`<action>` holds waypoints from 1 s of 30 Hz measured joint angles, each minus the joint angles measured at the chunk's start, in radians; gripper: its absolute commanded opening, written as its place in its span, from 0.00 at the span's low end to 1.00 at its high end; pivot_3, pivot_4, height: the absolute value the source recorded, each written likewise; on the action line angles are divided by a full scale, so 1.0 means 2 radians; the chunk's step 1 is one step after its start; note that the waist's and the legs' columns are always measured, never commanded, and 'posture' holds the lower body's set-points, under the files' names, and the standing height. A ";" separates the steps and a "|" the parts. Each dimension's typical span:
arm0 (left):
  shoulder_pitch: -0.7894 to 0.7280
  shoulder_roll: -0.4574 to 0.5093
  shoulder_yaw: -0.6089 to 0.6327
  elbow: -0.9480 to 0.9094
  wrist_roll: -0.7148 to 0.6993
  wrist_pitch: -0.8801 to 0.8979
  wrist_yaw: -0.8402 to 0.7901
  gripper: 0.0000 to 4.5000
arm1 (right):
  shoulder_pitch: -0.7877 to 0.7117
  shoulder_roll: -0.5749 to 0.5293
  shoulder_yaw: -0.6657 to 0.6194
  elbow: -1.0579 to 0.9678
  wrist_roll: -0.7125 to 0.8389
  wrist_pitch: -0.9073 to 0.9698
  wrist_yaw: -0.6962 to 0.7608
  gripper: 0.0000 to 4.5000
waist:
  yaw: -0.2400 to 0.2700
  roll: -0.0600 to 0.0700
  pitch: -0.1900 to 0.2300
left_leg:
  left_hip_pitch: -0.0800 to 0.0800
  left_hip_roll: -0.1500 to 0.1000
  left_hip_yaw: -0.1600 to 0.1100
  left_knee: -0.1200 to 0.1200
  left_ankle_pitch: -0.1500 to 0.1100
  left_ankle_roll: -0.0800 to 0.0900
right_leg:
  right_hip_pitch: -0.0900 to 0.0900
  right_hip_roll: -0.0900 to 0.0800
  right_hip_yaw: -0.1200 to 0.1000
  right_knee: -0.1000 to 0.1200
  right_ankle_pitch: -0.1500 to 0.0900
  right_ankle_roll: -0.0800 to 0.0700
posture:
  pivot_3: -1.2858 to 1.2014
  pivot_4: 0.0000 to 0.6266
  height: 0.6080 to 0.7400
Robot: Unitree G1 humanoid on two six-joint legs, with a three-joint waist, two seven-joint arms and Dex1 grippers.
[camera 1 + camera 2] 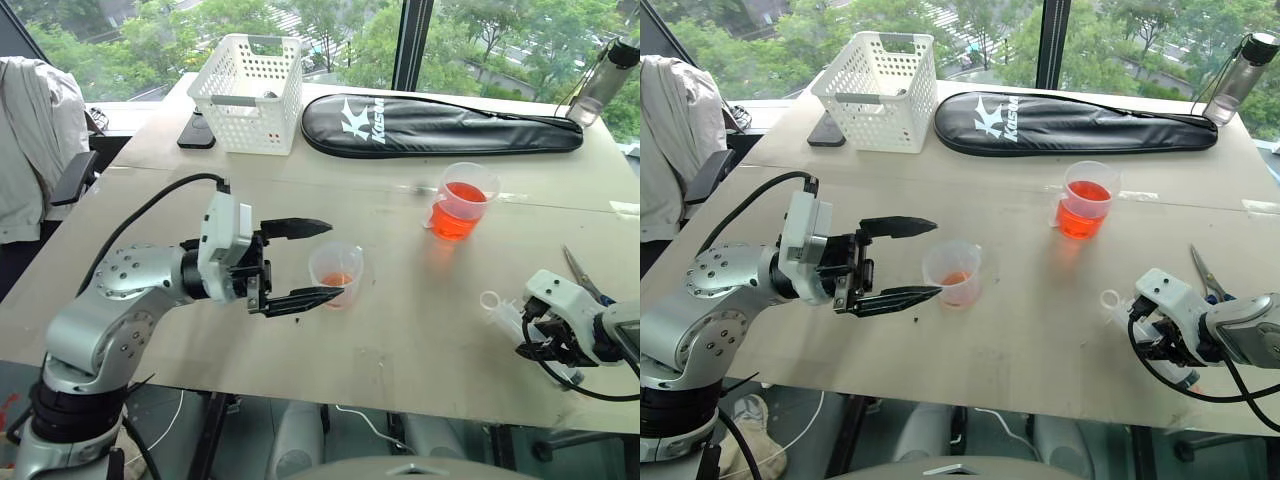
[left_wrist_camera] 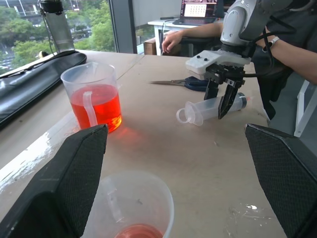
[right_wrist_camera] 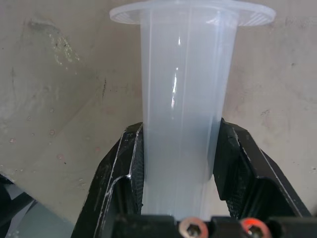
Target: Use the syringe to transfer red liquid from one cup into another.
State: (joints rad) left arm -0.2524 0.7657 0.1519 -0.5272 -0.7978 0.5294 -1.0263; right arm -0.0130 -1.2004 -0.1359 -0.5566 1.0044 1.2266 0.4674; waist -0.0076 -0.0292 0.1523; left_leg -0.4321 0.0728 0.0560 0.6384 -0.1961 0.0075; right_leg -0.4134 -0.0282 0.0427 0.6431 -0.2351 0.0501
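Observation:
The syringe (image 1: 505, 318) lies on the table at the right, and my right gripper (image 1: 535, 345) is shut on its clear barrel (image 3: 181, 89). The left wrist view shows the same grip on the syringe (image 2: 205, 110). The handled beaker (image 1: 462, 200) stands mid-table, half full of red liquid (image 2: 96, 104). The small plain cup (image 1: 336, 275) holds a thin layer of red liquid. My left gripper (image 1: 300, 263) is open and points level, its fingers above and just short of the cup and neither touching it.
A white basket (image 1: 248, 95), a dark phone (image 1: 197, 130) and a black racket bag (image 1: 440, 125) lie along the far side. A water bottle (image 1: 605, 80) stands at the far right corner. Scissors (image 1: 580, 272) lie beside my right arm. A person's arm (image 2: 292, 49) rests beyond the table.

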 measured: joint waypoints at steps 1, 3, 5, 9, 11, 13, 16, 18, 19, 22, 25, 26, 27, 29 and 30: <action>-0.003 -0.003 0.002 0.000 -0.005 0.003 0.006 1.00 | 0.003 0.017 -0.031 -0.009 0.013 -0.019 0.018 0.33 | 0.000 0.001 0.000 | 0.000 0.000 0.000 0.000 0.000 0.000 | 0.000 0.000 0.000 0.000 0.000 0.000 | 0.52 0.24 0.88; -0.014 -0.010 0.005 0.001 -0.021 0.015 0.024 1.00 | 0.005 0.067 -0.129 -0.017 0.070 -0.056 0.065 0.33 | 0.000 0.000 0.000 | 0.000 0.000 -0.001 0.000 0.000 0.000 | 0.001 0.001 0.000 0.000 0.000 0.001 | 0.52 0.24 0.88; -0.024 -0.016 0.008 0.006 -0.035 0.026 0.039 1.00 | -0.041 0.093 -0.190 -0.015 0.113 -0.092 0.069 0.33 | -0.002 0.000 0.000 | 0.000 0.000 -0.001 0.001 0.000 0.000 | 0.001 0.001 0.000 0.000 0.000 0.001 | 0.52 0.24 0.88; -0.059 -0.036 0.004 0.021 -0.053 0.042 0.062 1.00 | -0.203 0.171 -0.154 0.025 0.084 -0.162 -0.013 0.33 | -0.007 0.000 0.001 | 0.001 0.000 -0.001 0.002 0.000 0.000 | 0.001 0.002 0.001 0.001 0.001 0.001 | 0.52 0.24 0.88; -0.075 -0.040 0.007 0.028 -0.057 0.045 0.072 1.00 | -0.255 0.208 -0.114 0.059 0.025 -0.199 -0.046 0.33 | -0.005 -0.002 0.000 | 0.001 0.000 -0.002 0.002 0.000 0.000 | 0.001 0.002 0.000 0.001 0.001 0.001 | 0.52 0.24 0.88; -0.108 -0.056 0.002 0.049 -0.057 0.052 0.093 1.00 | -0.306 0.265 -0.062 0.122 -0.067 -0.269 -0.072 0.33 | -0.004 -0.001 0.000 | 0.000 0.000 -0.002 0.002 0.000 0.000 | 0.000 0.003 0.001 0.001 0.002 0.000 | 0.52 0.24 0.88; -0.129 -0.062 0.001 0.057 -0.056 0.056 0.109 1.00 | -0.323 0.287 -0.023 0.168 -0.131 -0.313 -0.082 0.33 | -0.002 -0.001 0.000 | -0.001 0.000 -0.002 0.002 0.000 0.000 | 0.000 0.003 0.001 0.001 0.002 -0.001 | 0.52 0.24 0.88; -0.137 -0.062 0.001 0.062 -0.055 0.058 0.117 1.00 | -0.325 0.299 -0.006 0.191 -0.160 -0.333 -0.086 0.33 | 0.001 0.000 0.001 | -0.002 0.000 -0.002 0.002 0.000 0.000 | 0.000 0.002 0.001 0.001 0.003 0.001 | 0.52 0.24 0.88; -0.165 -0.066 -0.002 0.087 -0.053 0.081 0.149 1.00 | -0.340 0.336 0.009 0.244 -0.212 -0.385 -0.096 0.33 | 0.001 0.000 0.001 | -0.002 0.000 -0.002 0.002 0.000 0.000 | 0.000 0.002 0.001 0.001 0.003 0.001 | 0.52 0.24 0.88; -0.263 -0.070 -0.003 0.129 -0.046 0.119 0.208 1.00 | -0.339 0.381 0.048 0.316 -0.303 -0.465 -0.127 0.33 | 0.001 0.000 0.002 | -0.004 0.000 -0.003 0.001 0.000 0.000 | -0.002 0.003 0.000 0.000 0.003 0.001 | 0.52 0.24 0.88; -0.313 -0.070 -0.006 0.171 -0.024 0.136 0.231 1.00 | -0.317 0.392 0.043 0.314 -0.335 -0.487 -0.138 0.33 | -0.001 0.000 0.002 | -0.004 0.000 -0.004 0.001 0.000 0.000 | -0.002 0.003 -0.001 0.001 0.003 0.001 | 0.52 0.24 0.88; -0.327 -0.070 -0.007 0.184 -0.017 0.138 0.235 1.00 | -0.307 0.396 0.040 0.302 -0.339 -0.487 -0.141 0.33 | -0.001 0.000 0.002 | -0.004 0.000 -0.004 0.001 0.000 0.000 | -0.002 0.003 -0.001 0.001 0.003 0.001 | 0.52 0.24 0.88; -0.336 -0.070 -0.007 0.192 -0.011 0.139 0.239 1.00 | -0.300 0.401 0.040 0.295 -0.342 -0.487 -0.142 0.33 | -0.001 0.000 0.002 | -0.004 0.000 -0.004 0.001 0.000 0.000 | -0.002 0.003 -0.001 0.001 0.003 0.001 | 0.52 0.24 0.88; -0.356 -0.074 -0.013 0.214 0.001 0.140 0.238 1.00 | -0.289 0.410 0.038 0.275 -0.344 -0.482 -0.151 0.33 | -0.003 0.001 0.002 | -0.004 0.000 -0.004 0.001 0.000 0.000 | -0.002 0.003 -0.001 0.002 0.003 0.001 | 0.52 0.24 0.88; -0.371 -0.079 -0.022 0.231 0.008 0.142 0.234 1.00 | -0.279 0.414 0.034 0.260 -0.346 -0.478 -0.158 0.33 | -0.003 0.001 0.002 | -0.003 0.000 -0.004 0.001 0.000 0.000 | -0.002 0.003 -0.001 0.002 0.003 0.001 | 0.52 0.24 0.88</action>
State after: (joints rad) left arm -0.9953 0.6070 0.1079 -0.0646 -0.7823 0.8128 -0.5588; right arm -0.5714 -0.3729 -0.0677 -0.0371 0.3118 0.2706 0.1518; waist -0.0136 -0.0279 0.1557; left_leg -0.4391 0.0724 0.0488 0.6401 -0.1959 0.0073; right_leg -0.4173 -0.0229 0.0415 0.6472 -0.2293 0.0530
